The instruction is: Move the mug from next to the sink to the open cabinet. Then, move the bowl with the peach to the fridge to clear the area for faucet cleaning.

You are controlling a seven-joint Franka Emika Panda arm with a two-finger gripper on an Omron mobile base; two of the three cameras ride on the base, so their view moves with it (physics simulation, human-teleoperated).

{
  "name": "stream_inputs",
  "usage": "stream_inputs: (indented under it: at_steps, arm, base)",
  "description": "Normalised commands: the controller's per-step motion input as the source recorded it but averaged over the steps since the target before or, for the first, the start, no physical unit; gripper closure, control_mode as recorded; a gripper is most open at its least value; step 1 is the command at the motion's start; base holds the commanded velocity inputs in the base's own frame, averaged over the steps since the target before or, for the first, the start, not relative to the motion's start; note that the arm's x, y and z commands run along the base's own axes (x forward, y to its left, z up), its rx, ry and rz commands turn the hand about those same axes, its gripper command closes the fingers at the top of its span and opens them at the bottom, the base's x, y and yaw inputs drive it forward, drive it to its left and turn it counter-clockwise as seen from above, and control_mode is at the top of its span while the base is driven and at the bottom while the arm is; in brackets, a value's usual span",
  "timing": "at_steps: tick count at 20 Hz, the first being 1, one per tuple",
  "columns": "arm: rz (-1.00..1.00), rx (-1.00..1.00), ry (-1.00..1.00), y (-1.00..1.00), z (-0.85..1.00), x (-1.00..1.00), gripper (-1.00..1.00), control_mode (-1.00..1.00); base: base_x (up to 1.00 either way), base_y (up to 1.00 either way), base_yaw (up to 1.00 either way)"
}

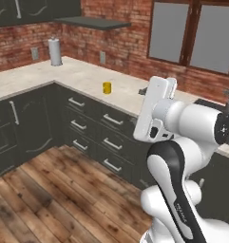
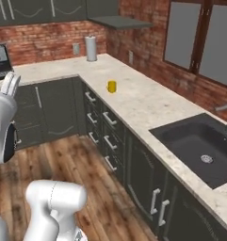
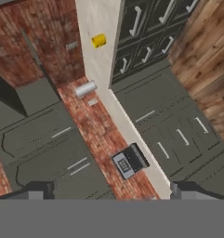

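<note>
Right base view shows the mug (image 2: 112,86) standing upright on the pale stone counter (image 2: 148,106), near its front edge, well apart from the black sink (image 2: 199,146) and closer to the inner corner than to the basin. The gripper (image 3: 108,195) is far from it — in the hand view the two fingertips (image 3: 39,189) stand wide apart with nothing between them, and the camera is rolled, looking at cabinet fronts rather than down on the mug. The risks I see: a long reach from here may arrive off-line and nudge the light mug toward the counter edge, or the jaws may catch its handle and tip it — the handle sticks out to the left in the right base view.
</note>
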Motion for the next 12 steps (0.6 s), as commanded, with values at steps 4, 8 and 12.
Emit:
stream_inputs:
  at_steps: [4, 8, 12]
  arm:
    - [0.00, 0.00, 0.00, 0.00, 0.00, 0.00, -1.00, 1.00]
    - [0.00, 0.00, 0.00, 0.00, 0.00, 0.00, -1.00, 1.00]
    - [0.00, 0.00, 0.00, 0.00, 0.00, 0.00, -1.00, 1.00]
  base:
    - [1.00, -0.02, 0.17]
    - [1.00, -0.10, -0.05]
    - [1.00, 0.26, -0.36]
